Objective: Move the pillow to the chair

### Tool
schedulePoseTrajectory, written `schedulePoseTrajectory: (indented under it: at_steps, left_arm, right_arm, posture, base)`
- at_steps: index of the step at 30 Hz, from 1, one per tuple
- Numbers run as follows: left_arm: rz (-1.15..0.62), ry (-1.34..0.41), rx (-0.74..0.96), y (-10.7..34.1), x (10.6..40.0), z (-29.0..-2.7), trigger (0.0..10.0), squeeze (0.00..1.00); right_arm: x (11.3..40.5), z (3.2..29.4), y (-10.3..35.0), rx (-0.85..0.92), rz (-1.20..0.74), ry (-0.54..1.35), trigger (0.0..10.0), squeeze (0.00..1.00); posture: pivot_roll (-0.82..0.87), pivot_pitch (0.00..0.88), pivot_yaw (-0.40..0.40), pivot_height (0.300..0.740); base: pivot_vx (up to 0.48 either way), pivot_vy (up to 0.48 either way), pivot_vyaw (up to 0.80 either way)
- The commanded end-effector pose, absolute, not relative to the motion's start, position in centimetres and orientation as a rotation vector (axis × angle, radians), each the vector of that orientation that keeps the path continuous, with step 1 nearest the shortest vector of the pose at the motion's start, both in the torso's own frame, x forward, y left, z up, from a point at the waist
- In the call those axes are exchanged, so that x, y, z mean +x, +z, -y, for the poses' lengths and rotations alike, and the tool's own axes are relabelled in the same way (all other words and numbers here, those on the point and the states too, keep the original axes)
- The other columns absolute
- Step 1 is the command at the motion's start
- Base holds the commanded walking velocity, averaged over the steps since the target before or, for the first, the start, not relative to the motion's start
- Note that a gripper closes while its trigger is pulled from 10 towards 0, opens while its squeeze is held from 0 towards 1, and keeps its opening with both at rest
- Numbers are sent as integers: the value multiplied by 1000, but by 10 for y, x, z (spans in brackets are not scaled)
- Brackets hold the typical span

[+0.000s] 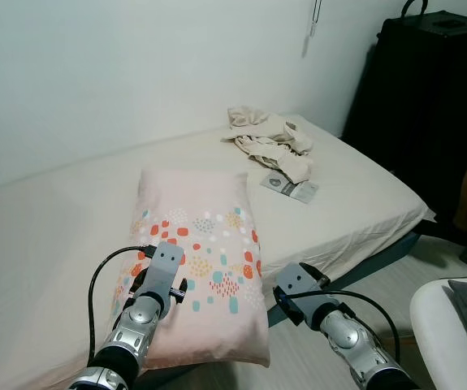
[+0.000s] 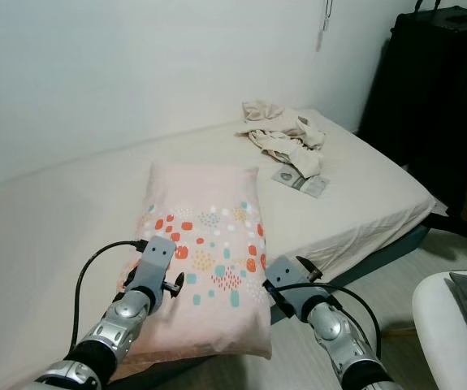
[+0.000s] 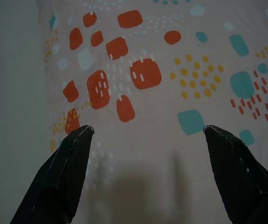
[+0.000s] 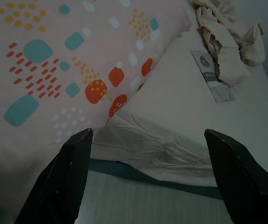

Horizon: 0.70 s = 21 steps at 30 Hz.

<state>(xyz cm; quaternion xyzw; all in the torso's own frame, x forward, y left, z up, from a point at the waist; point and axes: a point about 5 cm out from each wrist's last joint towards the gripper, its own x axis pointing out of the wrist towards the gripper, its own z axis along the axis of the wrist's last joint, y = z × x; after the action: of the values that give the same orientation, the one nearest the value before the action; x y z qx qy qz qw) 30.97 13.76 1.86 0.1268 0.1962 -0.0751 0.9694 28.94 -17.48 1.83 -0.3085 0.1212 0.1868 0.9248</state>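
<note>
Pillow lies on the bed. We hold left end effector over it and right end effector off its corner, both spread apart. Risk: pinching loose cover only, so it slips.

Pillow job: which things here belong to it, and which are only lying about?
For the job:
pillow
chair
left gripper, open over the pillow
right gripper, open at the bed edge

Lying about:
crumpled cloth
packet
</note>
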Motion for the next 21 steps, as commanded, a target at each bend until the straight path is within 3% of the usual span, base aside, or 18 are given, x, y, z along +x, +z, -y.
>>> schedulePoseTrajectory:
  at_steps: [1, 21]
  left_arm:
    - [-424, -157, 264, 15, 308, -139, 10000, 0]
    - [-433, -158, 260, 12, 305, -139, 10000, 0]
  right_arm:
    - [289, 175, 17, -615, -254, 375, 10000, 0]
    - [287, 174, 16, -624, -251, 387, 10000, 0]
  posture:
    - [-130, 50, 42, 740]
    - [-127, 60, 38, 740]
  base:
    - [0, 0, 0]
    - [0, 0, 0]
